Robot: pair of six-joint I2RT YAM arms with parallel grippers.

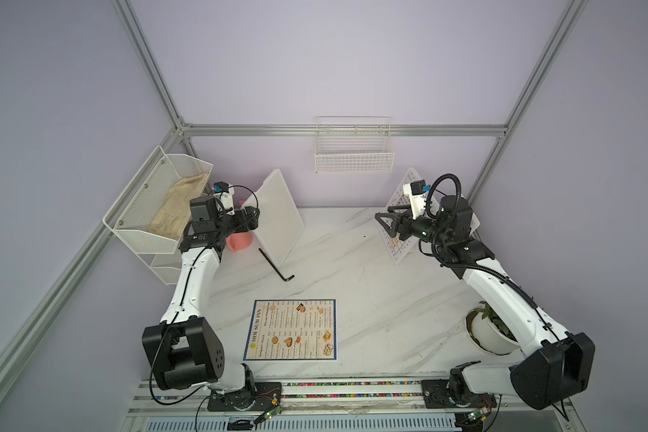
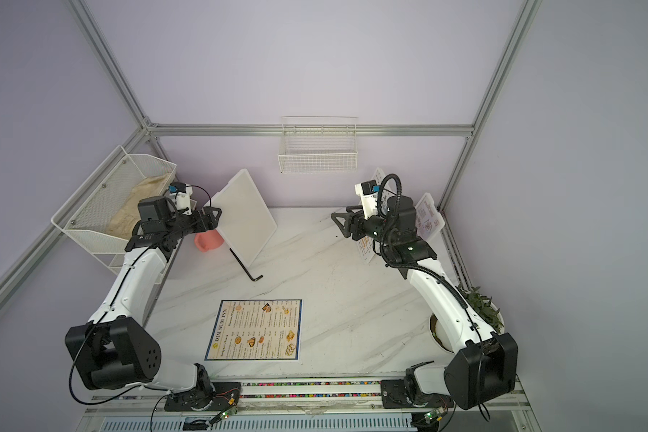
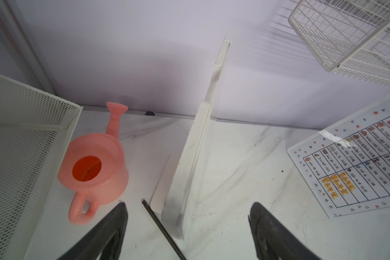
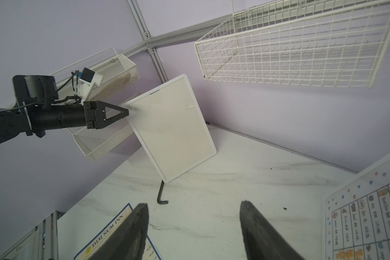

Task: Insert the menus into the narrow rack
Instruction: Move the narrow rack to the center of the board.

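Left claw (image 1: 256,217) spread wide; right claw (image 1: 384,224) likewise.

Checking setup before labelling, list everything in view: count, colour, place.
DIM SUM INN menu: 1, dark-bordered, front centre
dotted table sheet: 1, white, rear right
small card: 1, white-edged, right wall
board: 1, white, rear left
hex key: 1, black, board's foot
watering can: 1, pink, beside board
wire rack: 1, white, rear wall
two-tier mesh basket: 1, white, left wall
cloth: 1, beige, in basket
potted plant: 1, green, front right
left gripper: 1, black, open, by board
right gripper: 1, black, open, by sheet
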